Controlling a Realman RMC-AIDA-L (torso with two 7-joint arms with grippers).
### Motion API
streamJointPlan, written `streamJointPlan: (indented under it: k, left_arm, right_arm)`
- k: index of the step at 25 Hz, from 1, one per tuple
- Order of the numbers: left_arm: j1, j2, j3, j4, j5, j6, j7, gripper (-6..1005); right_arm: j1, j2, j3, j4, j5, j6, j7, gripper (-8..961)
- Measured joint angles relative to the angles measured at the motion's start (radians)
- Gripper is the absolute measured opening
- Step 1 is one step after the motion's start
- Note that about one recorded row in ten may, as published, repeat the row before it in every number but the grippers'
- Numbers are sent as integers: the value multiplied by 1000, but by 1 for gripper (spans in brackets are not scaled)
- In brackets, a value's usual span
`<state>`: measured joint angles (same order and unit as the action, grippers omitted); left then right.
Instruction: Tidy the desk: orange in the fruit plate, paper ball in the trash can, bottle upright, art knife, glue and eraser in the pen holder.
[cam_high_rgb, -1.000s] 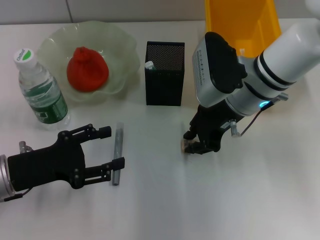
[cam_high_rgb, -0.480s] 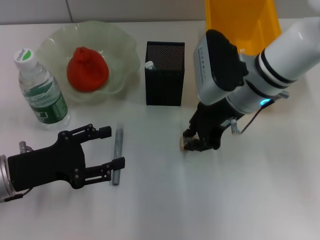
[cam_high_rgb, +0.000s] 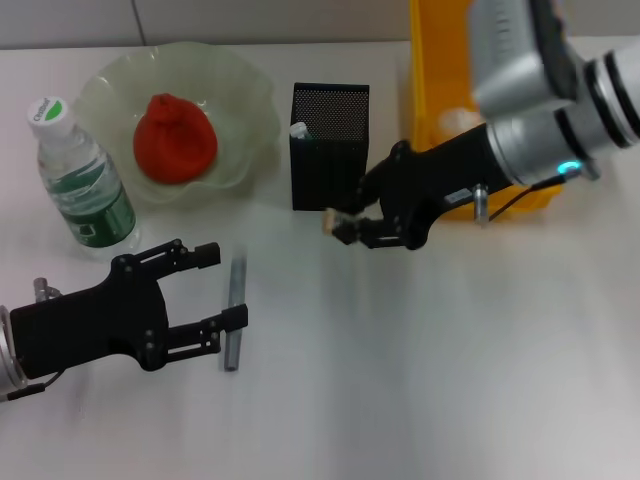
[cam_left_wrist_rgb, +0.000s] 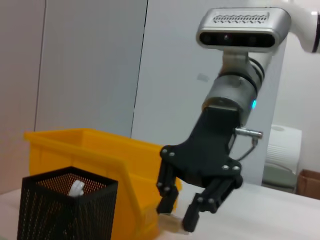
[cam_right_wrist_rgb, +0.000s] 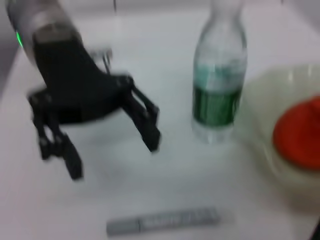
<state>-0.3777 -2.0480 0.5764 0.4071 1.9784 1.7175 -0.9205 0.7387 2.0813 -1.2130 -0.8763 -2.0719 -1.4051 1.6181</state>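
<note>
Just beside the black mesh pen holder (cam_high_rgb: 329, 147), the right pincer (cam_high_rgb: 350, 226) hangs above the surface (cam_high_rgb: 420, 380), clenched on a small pale block, apparently the eraser (cam_high_rgb: 336, 224); motion blur and the black fingers hide most of it. Something white inside the holder is only partly visible. Behind the right arm stands the yellow trash can (cam_high_rgb: 452, 70), its top cut off by the frame; whether the paper ball is inside cannot be made out. Well away on the other side, the left pincer (cam_high_rgb: 215, 290) hovers with its fingers spread, the grey art knife (cam_high_rgb: 234, 312) lying just off its fingertips. Beyond it the bottle (cam_high_rgb: 78, 180) stands upright, next to the fruit plate (cam_high_rgb: 250, 100) holding the orange (cam_high_rgb: 176, 139).
</note>
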Motion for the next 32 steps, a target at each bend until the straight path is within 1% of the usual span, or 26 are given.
streamJointPlan:
  k: [1, 2, 3, 4, 5, 6, 7, 8, 9, 13, 23, 25, 26, 28, 30, 32]
  left_arm:
    - [0, 0, 0, 0, 0, 0, 0, 798]
    - [0, -1, 0, -1, -7, 3, 0, 798]
    - [0, -5, 0, -2, -13, 6, 0, 798]
    - [0, -5, 0, -2, -13, 6, 0, 798]
    - [0, -7, 0, -2, -14, 6, 0, 798]
    - [0, -7, 0, -2, -14, 6, 0, 798]
    - [0, -7, 0, -2, -14, 6, 0, 799]
    - [0, -9, 0, -2, -21, 7, 0, 799]
    - [0, -9, 0, -2, -21, 7, 0, 799]
    - [3, -9, 0, -2, -25, 9, 0, 799]
    - [3, -9, 0, -2, -26, 16, 0, 799]
    - [5, -9, 0, -2, -26, 18, 0, 799]
    - [6, -9, 0, -2, -26, 19, 0, 799]
    - [7, -9, 0, -2, -26, 20, 0, 798]
    - [8, -9, 0, -2, -26, 21, 0, 798]
    - [8, -9, 0, -2, -26, 22, 0, 798]
  right_arm:
    - [0, 0, 0, 0, 0, 0, 0, 255]
    - [-18, 0, 8, 19, 48, 1, -41, 255]
    - [-49, 0, 21, 67, 147, 9, -119, 255]
    - [-49, 0, 21, 67, 147, 9, -119, 256]
    - [-76, 0, 30, 134, 248, 13, -211, 256]
    - [-87, 0, 32, 163, 293, 14, -259, 257]
    - [-87, 0, 32, 163, 293, 14, -259, 257]
    - [-110, 0, 47, 234, 389, 13, -384, 257]
    - [-110, 0, 47, 234, 389, 13, -384, 258]
    - [-127, 0, 71, 372, 541, -4, -569, 259]
    - [-126, -1, 79, 385, 580, -3, -579, 264]
    - [-130, 0, 83, 386, 628, 25, -580, 264]
    - [-131, 0, 84, 386, 673, 62, -582, 265]
    - [-131, 0, 84, 386, 714, 111, -583, 266]
    - [-124, 0, 83, 385, 742, 163, -583, 266]
    - [-119, 0, 81, 385, 746, 183, -583, 267]
